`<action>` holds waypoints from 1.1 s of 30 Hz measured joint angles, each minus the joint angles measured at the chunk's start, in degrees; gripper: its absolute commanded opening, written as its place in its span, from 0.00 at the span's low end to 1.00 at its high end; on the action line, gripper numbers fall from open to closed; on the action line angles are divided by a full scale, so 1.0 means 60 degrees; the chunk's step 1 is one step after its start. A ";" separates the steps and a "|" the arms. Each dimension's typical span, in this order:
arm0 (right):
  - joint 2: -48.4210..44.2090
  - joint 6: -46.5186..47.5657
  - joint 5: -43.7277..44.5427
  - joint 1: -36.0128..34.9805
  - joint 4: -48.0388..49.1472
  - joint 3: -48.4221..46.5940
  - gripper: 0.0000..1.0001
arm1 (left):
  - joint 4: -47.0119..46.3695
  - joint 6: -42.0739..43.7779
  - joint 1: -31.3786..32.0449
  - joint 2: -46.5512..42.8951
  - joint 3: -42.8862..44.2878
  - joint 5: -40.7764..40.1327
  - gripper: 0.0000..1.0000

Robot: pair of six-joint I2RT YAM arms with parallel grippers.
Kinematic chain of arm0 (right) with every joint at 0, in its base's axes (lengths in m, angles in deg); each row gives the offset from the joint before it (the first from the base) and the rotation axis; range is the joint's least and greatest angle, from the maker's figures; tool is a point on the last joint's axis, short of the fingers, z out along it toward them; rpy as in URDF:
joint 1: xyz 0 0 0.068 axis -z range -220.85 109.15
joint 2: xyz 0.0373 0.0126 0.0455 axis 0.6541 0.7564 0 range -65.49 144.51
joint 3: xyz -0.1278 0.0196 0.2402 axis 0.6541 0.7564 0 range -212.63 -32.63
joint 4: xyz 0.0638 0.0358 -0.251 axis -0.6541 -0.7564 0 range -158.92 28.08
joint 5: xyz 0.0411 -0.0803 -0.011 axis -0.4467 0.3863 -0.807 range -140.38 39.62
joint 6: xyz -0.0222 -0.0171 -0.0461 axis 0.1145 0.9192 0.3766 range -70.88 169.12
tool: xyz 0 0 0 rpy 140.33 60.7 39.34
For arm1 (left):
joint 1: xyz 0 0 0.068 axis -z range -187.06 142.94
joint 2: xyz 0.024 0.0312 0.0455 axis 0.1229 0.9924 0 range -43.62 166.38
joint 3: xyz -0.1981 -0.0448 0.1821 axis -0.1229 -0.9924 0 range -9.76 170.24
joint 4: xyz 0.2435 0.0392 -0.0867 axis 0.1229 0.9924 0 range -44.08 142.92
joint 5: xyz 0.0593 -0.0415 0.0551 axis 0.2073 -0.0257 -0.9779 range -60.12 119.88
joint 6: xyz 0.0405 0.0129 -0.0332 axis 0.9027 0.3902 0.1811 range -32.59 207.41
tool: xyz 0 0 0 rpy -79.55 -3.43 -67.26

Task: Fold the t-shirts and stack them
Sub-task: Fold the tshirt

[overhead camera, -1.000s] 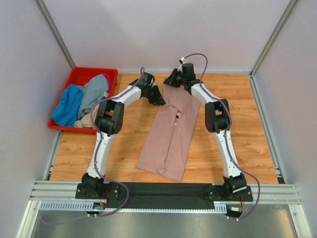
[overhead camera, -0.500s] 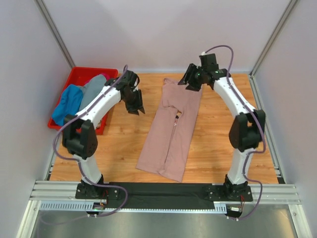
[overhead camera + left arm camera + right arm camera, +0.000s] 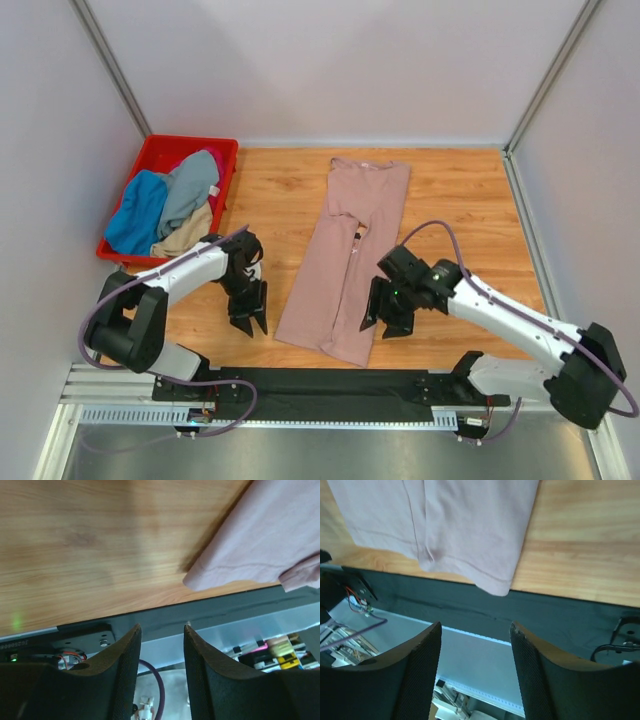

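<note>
The dusty-pink t-shirt (image 3: pixel 345 260) lies folded into a long strip on the wooden table, running from the far middle to the near edge. Its near hem shows in the left wrist view (image 3: pixel 260 545) and in the right wrist view (image 3: pixel 465 525). My left gripper (image 3: pixel 248 318) is open and empty, just left of the near-left hem corner. My right gripper (image 3: pixel 385 318) is open and empty, just right of the near-right hem corner. Blue (image 3: pixel 138 212), grey (image 3: pixel 188 192) and magenta (image 3: pixel 214 168) shirts lie heaped in the red crate (image 3: pixel 155 152).
The red crate stands at the far left of the table. A tan cloth (image 3: pixel 185 238) lies at the crate's near side. A black strip (image 3: pixel 330 382) and a metal rail (image 3: pixel 120 382) run along the near edge. Grey walls enclose the table.
Both arms have swung from the shirt's far collar end back to the near hem. The far end of the shirt lies flat, let go. Both grippers are open beside the near corners.
</note>
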 measured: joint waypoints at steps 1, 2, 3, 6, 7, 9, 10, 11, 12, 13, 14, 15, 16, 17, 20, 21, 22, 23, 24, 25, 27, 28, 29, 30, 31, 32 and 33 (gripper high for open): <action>-0.0386 -0.0415 0.0044 -0.0353 0.0211 0.0368 0.58 | 0.0022 0.0015 0.0022 -0.0095 -0.0153 0.0160 0.48; -0.0656 -0.0812 0.0098 -0.0754 0.0415 0.0707 0.58 | -0.0004 0.0029 0.0062 -0.0146 -0.0208 0.0295 0.48; -0.0831 -0.1195 0.0175 -0.1118 0.0601 0.1024 0.58 | -0.0066 0.0040 0.0084 -0.0171 -0.0219 0.0441 0.48; -0.0838 -0.2193 0.0481 -0.1989 0.1115 0.1676 0.56 | -0.0346 0.0051 0.0146 -0.0160 -0.0233 0.0772 0.47; -0.0812 -0.2470 0.0590 -0.2193 0.1290 0.1854 0.56 | -0.0408 0.0051 0.0146 -0.0142 -0.0240 0.0874 0.47; -0.0707 -0.2976 0.0776 -0.2565 0.1679 0.2138 0.54 | -0.0528 0.0051 0.0146 -0.0069 -0.0244 0.0965 0.47; -0.0619 -0.3162 0.0831 -0.2677 0.1861 0.2226 0.54 | -0.0590 0.0051 0.0146 -0.0022 -0.0244 0.0991 0.47; -0.0495 -0.3359 0.0892 -0.2805 0.2120 0.2346 0.53 | -0.0659 0.0047 0.0146 0.0029 -0.0244 0.1013 0.46; -0.0353 -0.3530 0.0951 -0.2900 0.2364 0.2441 0.52 | -0.0729 0.0047 0.0142 0.0091 -0.0248 0.1024 0.46; -0.0186 -0.3676 0.1009 -0.2976 0.2543 0.2506 0.51 | -0.0790 0.0047 0.0142 0.0153 -0.0248 0.1042 0.46; -0.0044 -0.3789 0.1075 -0.3034 0.2670 0.2539 0.51 | -0.0863 0.0047 0.0146 0.0229 -0.0259 0.1078 0.46; 0.0120 -0.3894 0.1133 -0.3093 0.2805 0.2554 0.50 | -0.0984 0.0047 0.0146 0.0273 -0.0302 0.1115 0.46; 0.0266 -0.3989 0.1202 -0.3144 0.2907 0.2557 0.49 | -0.1053 0.0047 0.0146 0.0299 -0.0353 0.1144 0.46; 0.0375 -0.4087 0.1260 -0.3187 0.3024 0.2568 0.49 | -0.1078 0.0044 0.0146 0.0302 -0.0390 0.1158 0.46; 0.0506 -0.4331 0.1428 -0.3304 0.3206 0.2608 0.48 | -0.1239 0.0044 0.0178 0.0302 -0.0452 0.1195 0.46; 0.0506 -0.4397 0.1479 -0.3348 0.3264 0.2637 0.48 | -0.1293 0.0047 0.0189 0.0302 -0.0452 0.1209 0.46; 0.0506 -0.4462 0.1519 -0.3388 0.3304 0.2681 0.48 | -0.1341 0.0047 0.0197 0.0302 -0.0452 0.1228 0.46; 0.0506 -0.4532 0.1548 -0.3424 0.3333 0.2728 0.48 | -0.1373 0.0047 0.0211 0.0302 -0.0452 0.1239 0.46; 0.0506 -0.4608 0.1577 -0.3472 0.3330 0.2776 0.49 | -0.1413 0.0044 0.0244 0.0302 -0.0452 0.1249 0.46; 0.0499 -0.4688 0.1610 -0.3519 0.3311 0.2812 0.50 | -0.1453 0.0044 0.0288 0.0302 -0.0452 0.1257 0.46; 0.0426 -0.4867 0.1723 -0.3646 0.3257 0.2881 0.51 | -0.1508 0.0040 0.0423 0.0295 -0.0459 0.1260 0.46; 0.0361 -0.4925 0.1774 -0.3690 0.3224 0.2903 0.52 | -0.1523 0.0036 0.0477 0.0291 -0.0466 0.1257 0.46; 0.0270 -0.4991 0.1821 -0.3734 0.3151 0.2911 0.52 | -0.1530 0.0036 0.0543 0.0291 -0.0474 0.1253 0.46; 0.0164 -0.5056 0.1880 -0.3774 0.3104 0.2911 0.52 | -0.1534 0.0033 0.0601 0.0291 -0.0481 0.1249 0.46; 0.0051 -0.5111 0.1938 -0.3792 0.3078 0.2911 0.52 | -0.1534 0.0033 0.0656 0.0291 -0.0492 0.1242 0.46; -0.0044 -0.5147 0.1982 -0.3796 0.3049 0.2911 0.52 | -0.1530 0.0025 0.0707 0.0291 -0.0495 0.1209 0.45; -0.0127 -0.5184 0.2033 -0.3803 0.3024 0.2911 0.52 | -0.1530 0.0018 0.0747 0.0299 -0.0495 0.1177 0.45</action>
